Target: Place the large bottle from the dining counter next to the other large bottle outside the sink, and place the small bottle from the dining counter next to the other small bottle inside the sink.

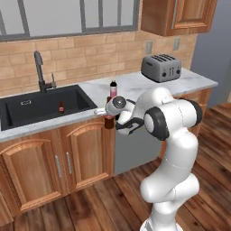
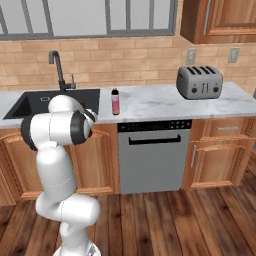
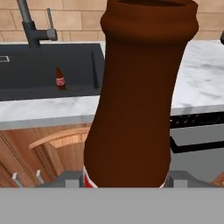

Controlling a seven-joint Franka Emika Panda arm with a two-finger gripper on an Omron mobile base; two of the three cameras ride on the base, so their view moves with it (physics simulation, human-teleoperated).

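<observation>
large brown bottle clamped upright in the gripper (near counter edge).

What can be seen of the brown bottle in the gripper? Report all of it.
The brown bottle is large, dark reddish-brown and smooth, plastic or glass by its look, with a red and white band low on its body. It stands roughly upright in the gripper, which is closed on it, carried in the air in front of the counter edge, just right of the sink. In the left base view part of it shows below the hand. Its cap cannot be seen.
</observation>
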